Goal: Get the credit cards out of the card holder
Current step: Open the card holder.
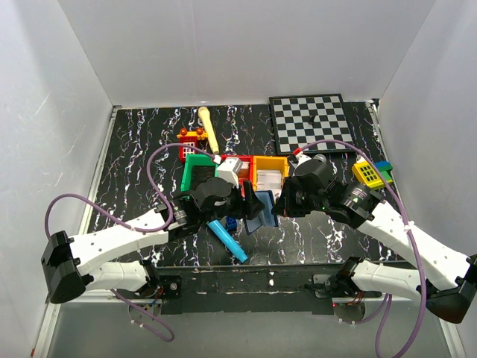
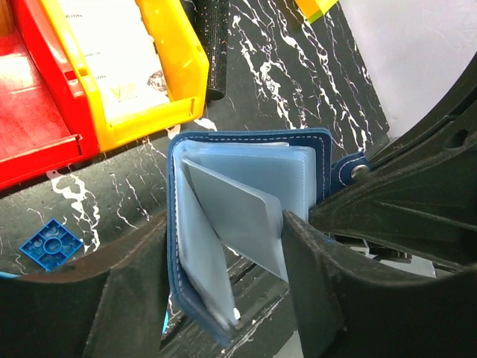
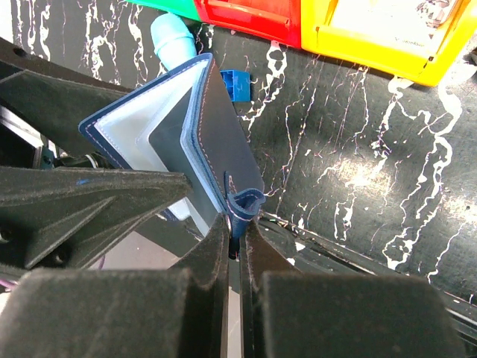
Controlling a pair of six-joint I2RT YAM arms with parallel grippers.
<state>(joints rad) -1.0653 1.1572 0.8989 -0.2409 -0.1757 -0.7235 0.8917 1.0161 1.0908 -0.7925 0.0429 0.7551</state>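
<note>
With my right end effector (image 3: 237, 224) clamped shut on the strap (image 3: 244, 203) of the card holder (image 3: 212, 119), which stands open between both arms, and my left end effector (image 2: 223, 253) spread open around its pockets, I judge no card is out yet.

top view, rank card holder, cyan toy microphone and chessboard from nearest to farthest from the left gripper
1. card holder: between the fingers of the left gripper, at mid-table
2. cyan toy microphone: on the near side, towards the arm bases
3. chessboard: far back, on the right
</note>
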